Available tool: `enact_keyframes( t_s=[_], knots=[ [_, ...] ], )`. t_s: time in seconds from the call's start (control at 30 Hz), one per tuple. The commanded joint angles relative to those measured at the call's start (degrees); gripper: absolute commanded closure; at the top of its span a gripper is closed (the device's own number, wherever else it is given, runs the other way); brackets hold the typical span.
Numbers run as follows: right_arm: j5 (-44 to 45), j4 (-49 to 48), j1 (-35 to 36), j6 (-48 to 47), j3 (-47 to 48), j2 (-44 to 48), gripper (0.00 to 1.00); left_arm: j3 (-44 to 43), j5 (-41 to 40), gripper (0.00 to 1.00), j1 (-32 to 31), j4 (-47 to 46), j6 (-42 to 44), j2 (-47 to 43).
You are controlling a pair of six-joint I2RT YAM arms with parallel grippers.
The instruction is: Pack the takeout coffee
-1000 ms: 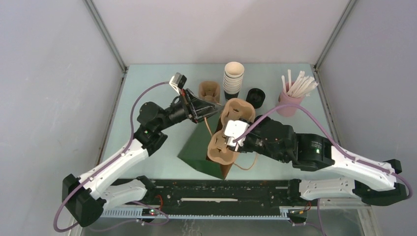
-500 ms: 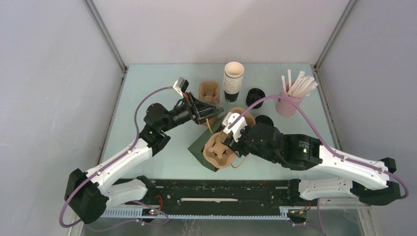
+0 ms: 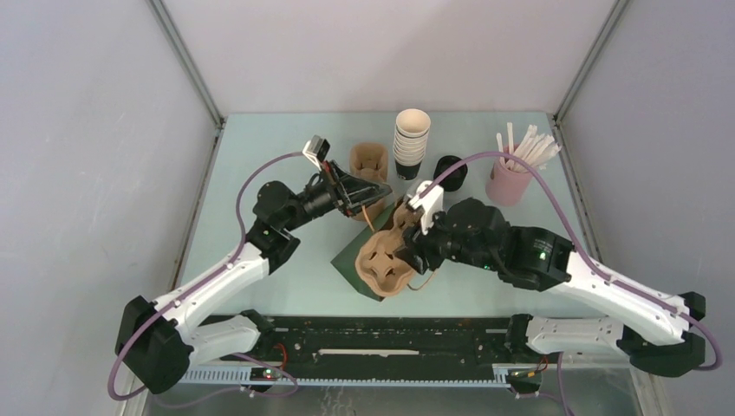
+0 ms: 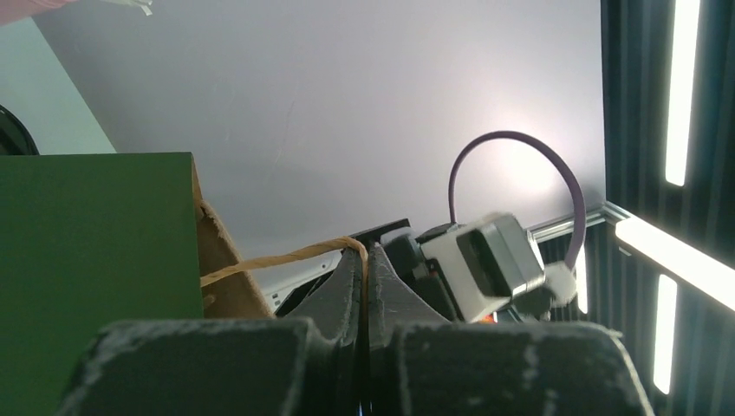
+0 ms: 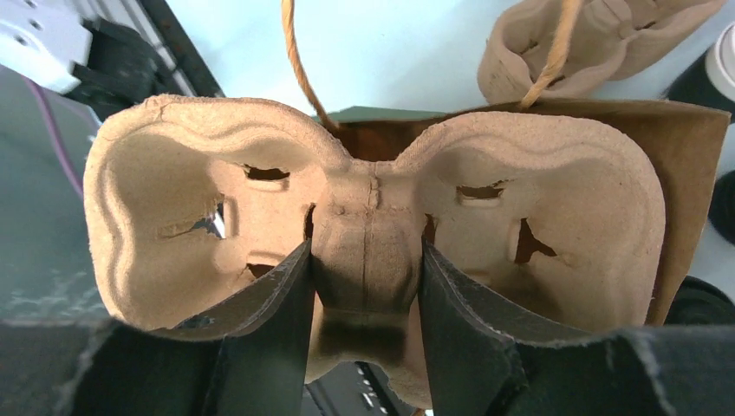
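My right fingers (image 5: 286,303) clench one carrier (image 5: 208,199) by its middle ridge; the coffee cup I cannot pick out. Just past that carrier, one green bag (image 3: 351,260), my left fingers (image 4: 342,286) pinching its handle (image 4: 277,258). A second carrier (image 3: 368,160) sits just beyond them.

From above, only a strip of the green bag (image 3: 349,260) to see; the rest covered by the brown cup tray (image 3: 387,267). No way to see inside the bag.

In the left wrist view, bag cut off at the left edge. Just a sliver of a dark round thing (image 4: 7,132) and a pink bit (image 4: 26,5) there too. Then the string handle (image 4: 269,258), lost between the closed fingers of the left gripper (image 4: 366,264), near part all blurry.

In the right wrist view, near edge of the tray hidden behind the right gripper (image 5: 365,260). On the right, two dark shapes (image 5: 719,206) cut off; cannot tell what. At the top, a second tray (image 5: 598,43) cut off.
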State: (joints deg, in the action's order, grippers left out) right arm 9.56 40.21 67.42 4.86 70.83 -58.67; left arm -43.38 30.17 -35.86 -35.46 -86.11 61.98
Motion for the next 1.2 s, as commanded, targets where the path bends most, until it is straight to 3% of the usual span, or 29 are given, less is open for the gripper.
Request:
enact_keyframes(
  t_s=[0.0,0.1,0.37,0.57,0.87,0.9,1.0,1.17],
  knots=[
    [-16.11,-4.76,-6.43,5.82,0.1,3.06,0.49,0.1,1.47,1.0,0.44,-2.33,-0.17,0.62],
    [-24.38,-4.64,-10.22,4.56,0.1,3.0,0.5,-0.19,3.0,1.0,0.44,-2.33,0.33,0.69],
    [-36.04,-2.4,-20.5,-1.95,-0.97,1.48,0.49,-0.84,6.41,1.0,0.66,-2.33,1.43,1.28],
    [-33.2,-1.54,-23.54,-7.25,-1.54,0.74,0.49,-2.72,8.08,1.0,1.58,1.77,4.18,0.88],
    [-25.48,-0.2,-22.34,-6.64,-1.7,-0.92,0.53,-5.47,9.6,1.0,2.9,7.09,8.02,0.89],
    [-24.91,-0.14,-21.87,-6.44,-1.78,-1.13,0.53,-5.92,9.45,0.98,2.9,8.38,9.01,0.76],
    [-24.62,-1.34,-21.28,-5.18,-2.41,-1.43,0.52,-8.35,8.19,0.77,2.98,15.23,14.02,0.0],
    [-24.02,-2.82,-21.35,0.0,-2.36,-1.71,0.51,-15.58,0.23,0.39,3.07,38.24,30.58,-4.53]
  ],
)
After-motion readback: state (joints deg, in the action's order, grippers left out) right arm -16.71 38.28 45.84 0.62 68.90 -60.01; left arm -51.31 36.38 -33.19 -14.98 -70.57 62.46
